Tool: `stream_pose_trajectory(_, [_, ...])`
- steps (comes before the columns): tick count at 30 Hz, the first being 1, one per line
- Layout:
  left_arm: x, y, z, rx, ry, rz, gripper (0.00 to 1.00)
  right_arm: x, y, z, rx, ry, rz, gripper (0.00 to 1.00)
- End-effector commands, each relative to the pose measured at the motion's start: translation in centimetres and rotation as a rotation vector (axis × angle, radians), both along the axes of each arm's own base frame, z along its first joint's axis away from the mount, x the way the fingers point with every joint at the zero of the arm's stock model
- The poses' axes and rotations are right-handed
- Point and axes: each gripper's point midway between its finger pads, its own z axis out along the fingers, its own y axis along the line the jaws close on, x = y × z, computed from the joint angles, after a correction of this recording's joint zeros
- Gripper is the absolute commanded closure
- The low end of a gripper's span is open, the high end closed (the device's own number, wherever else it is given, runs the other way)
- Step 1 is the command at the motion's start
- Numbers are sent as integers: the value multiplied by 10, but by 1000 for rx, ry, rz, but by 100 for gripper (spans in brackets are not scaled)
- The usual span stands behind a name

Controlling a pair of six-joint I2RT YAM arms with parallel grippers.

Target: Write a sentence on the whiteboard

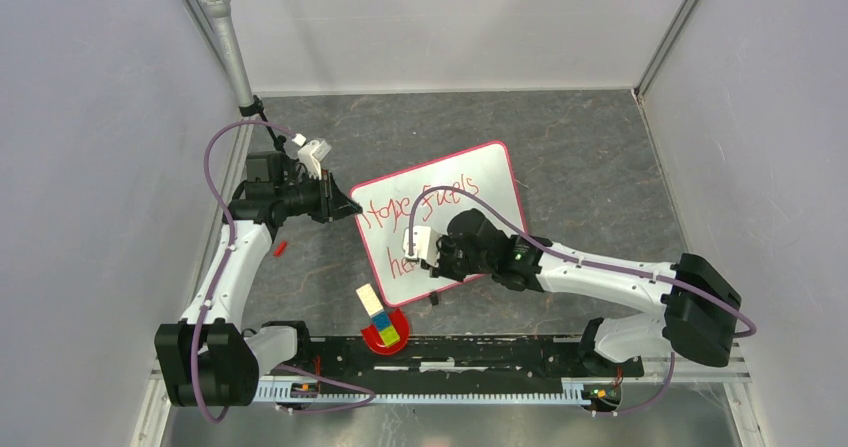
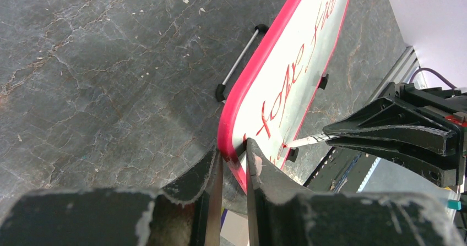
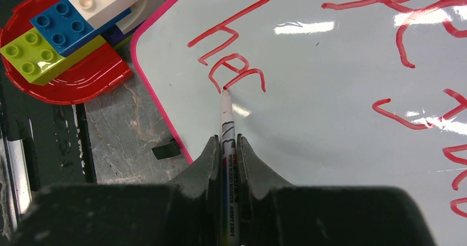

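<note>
The whiteboard [image 1: 470, 192] lies tilted on the dark table, white with a pink-red border and red handwriting on it. My left gripper [image 1: 352, 206] is shut on the board's left edge; in the left wrist view [image 2: 231, 160] its fingers pinch the pink rim [image 2: 259, 64]. My right gripper [image 1: 432, 252] is shut on a white marker [image 3: 227, 125] over the board's lower left part. The marker's red tip touches the board [image 3: 330, 119] at the letters "hec". A black clip [image 3: 166, 149] sits at the board's edge.
A red dish [image 1: 383, 332] with yellow, blue and white bricks stands just below the board's lower corner; it also shows in the right wrist view [image 3: 71, 75]. A small red cap [image 1: 280, 248] lies by the left arm. A grey microphone [image 1: 228, 37] stands at the back left.
</note>
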Motion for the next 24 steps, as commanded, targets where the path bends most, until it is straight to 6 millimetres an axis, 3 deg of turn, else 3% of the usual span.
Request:
stream_pose_trajectory(1, [-10, -2, -6, 14, 1, -34, 98, 7, -9, 2, -15, -45, -28, 100])
stream_pose_trajectory(17, [-9, -2, -6, 12, 6, -31, 97, 39, -1, 45, 69, -95, -100, 100])
stream_pose_trajectory(24, [-9, -2, -5, 12, 5, -31, 98, 33, -3, 36, 55, -69, -83, 100])
